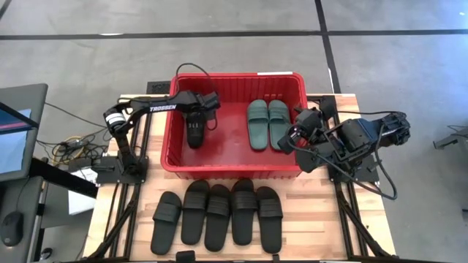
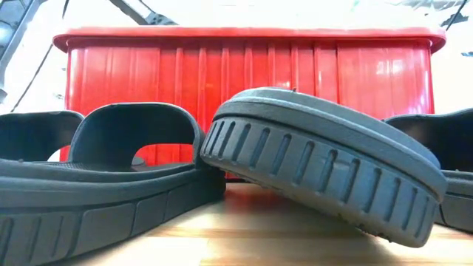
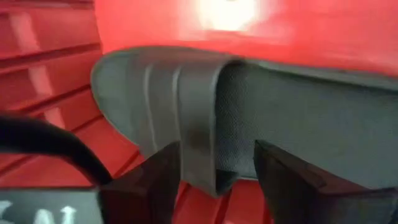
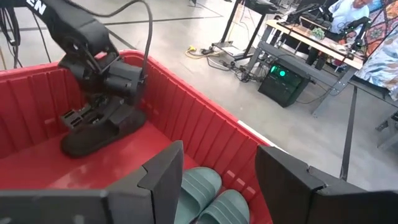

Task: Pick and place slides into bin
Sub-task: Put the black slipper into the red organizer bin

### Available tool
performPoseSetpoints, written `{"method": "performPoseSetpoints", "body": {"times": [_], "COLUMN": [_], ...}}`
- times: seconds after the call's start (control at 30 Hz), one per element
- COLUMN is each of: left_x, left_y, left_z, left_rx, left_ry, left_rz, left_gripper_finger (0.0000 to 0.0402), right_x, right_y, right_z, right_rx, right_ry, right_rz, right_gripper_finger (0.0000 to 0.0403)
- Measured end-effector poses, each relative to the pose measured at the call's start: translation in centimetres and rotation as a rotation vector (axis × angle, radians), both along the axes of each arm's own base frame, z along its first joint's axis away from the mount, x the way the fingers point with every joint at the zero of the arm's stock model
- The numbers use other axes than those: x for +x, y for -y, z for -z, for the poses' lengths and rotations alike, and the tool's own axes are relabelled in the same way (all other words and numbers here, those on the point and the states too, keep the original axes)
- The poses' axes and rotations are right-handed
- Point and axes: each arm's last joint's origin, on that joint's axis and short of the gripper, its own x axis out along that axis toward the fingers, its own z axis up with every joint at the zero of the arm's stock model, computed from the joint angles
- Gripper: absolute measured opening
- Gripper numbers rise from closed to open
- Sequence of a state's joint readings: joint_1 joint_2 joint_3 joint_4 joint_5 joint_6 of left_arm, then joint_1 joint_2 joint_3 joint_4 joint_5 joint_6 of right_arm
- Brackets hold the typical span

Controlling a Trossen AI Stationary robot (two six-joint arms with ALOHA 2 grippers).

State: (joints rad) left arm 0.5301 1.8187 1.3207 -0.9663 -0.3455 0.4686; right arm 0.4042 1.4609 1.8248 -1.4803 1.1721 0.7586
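The red bin (image 1: 234,172) stands mid-table. On its floor at the left lies one black slide (image 1: 194,133), sole down. My left gripper (image 3: 217,186) hangs over it, open, pointing steeply down, its fingers astride the side of the ribbed strap (image 3: 161,87). Two teal slides (image 1: 268,124) lie side by side on the bin floor at the right. My right gripper (image 4: 217,180) hovers open by the bin's right rim, above the teal slides (image 4: 211,199), with nothing between its fingers. Several black slides (image 1: 219,215) lie in a row on the table in front of the bin. My left gripper straddles the strap's side edge (image 3: 208,168) of the black slide from above. A clear gap shows on one finger's side. The other finger (image 3: 155,180) stands right against the strap, and I cannot tell whether it touches. The slide lies on the bin floor (image 4: 37,155).
In the low view one black slide (image 2: 325,162) of the front row sits tilted, its edge leaning on its neighbour (image 2: 111,170). The bin wall (image 2: 244,66) rises behind them. The bin floor between the black slide and the teal pair is bare. Cables and benches fill the room beyond.
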Motion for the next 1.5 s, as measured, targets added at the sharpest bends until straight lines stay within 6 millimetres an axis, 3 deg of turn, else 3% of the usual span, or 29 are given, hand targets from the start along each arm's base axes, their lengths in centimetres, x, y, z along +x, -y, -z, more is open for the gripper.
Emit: {"method": "performPoseSetpoints", "body": {"times": [0.43,0.73,0.93,1.07,1.23,1.5], "left_x": [1.3,1.5,0.2,-1.3,-4.1,-7.4], "left_y": [-0.4,2.2,5.9,9.0,13.4,19.5], "left_z": [-6.5,-15.1,-21.6,-24.5,-27.0,-28.7], "left_rx": [-0.021,-0.192,-0.182,-0.165,-0.138,-0.15], "left_ry": [0.064,0.228,0.473,0.571,0.653,0.753], "left_rz": [0.027,0.051,0.09,0.096,0.109,0.076], "left_gripper_finger": [0.019,0.019,0.019,0.019,0.019,0.019], "right_x": [-0.1,0.1,0.2,0.1,-0.2,-1.2], "right_y": [-0.4,-0.6,-0.9,-1.4,-2.3,-3.8], "right_z": [0.1,1.1,2.0,2.4,2.5,2.5], "right_rx": [0.017,0.001,-0.011,-0.019,-0.026,-0.045], "right_ry": [-0.014,-0.052,-0.087,-0.104,-0.115,-0.139], "right_rz": [-0.026,-0.029,-0.041,-0.062,-0.105,-0.18], "right_gripper_finger": [0.0186,0.0186,0.0186,0.0186,0.0186,0.0186]}}
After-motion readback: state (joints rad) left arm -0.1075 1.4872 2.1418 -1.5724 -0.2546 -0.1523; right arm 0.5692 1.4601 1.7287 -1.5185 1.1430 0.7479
